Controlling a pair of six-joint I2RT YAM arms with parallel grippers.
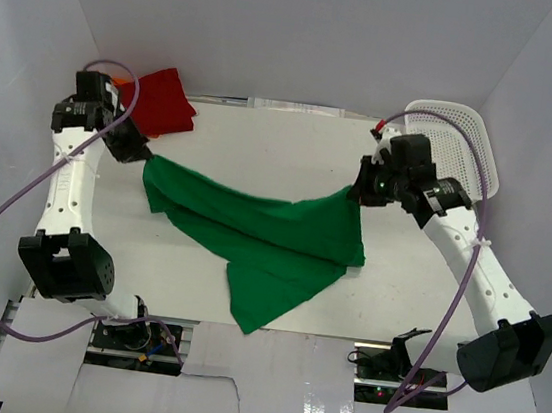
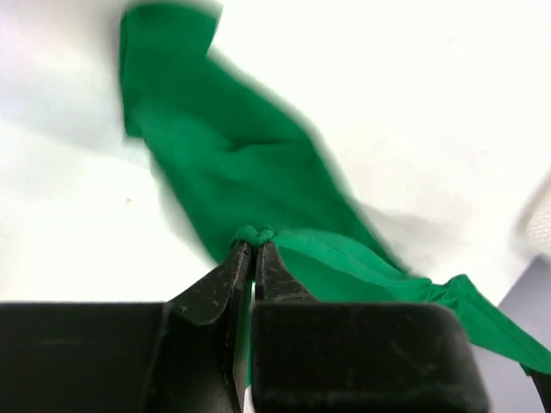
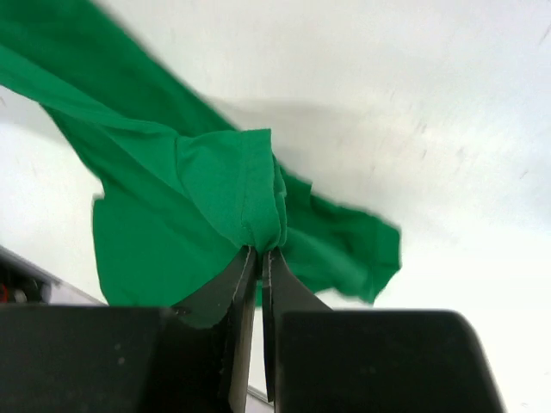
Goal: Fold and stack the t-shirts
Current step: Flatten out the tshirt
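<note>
Green t-shirt (image 1: 262,240) across table (image 1: 265,135), red t-shirt (image 1: 166,100) beyond

- The top external view sits high above and behind the 2 arm bases. It looks down from far off and takes in the whole table (image 1: 294,138) and both arms.
- The left wrist view sits just behind the left gripper (image 2: 256,245) and looks along its fingers from very near. The pinched jaws rise from the lower frame, and the green t-shirt (image 2: 232,163) runs ahead of the jaws and off to their right.
- The right wrist view looks the same way along the right gripper (image 3: 259,251). Cloth is bunched at the jaw tips and spreads ahead and left.
- All 3 views share the green t-shirt. The overhead view shows both held ends, and each wrist view shows 1 up close.
</note>
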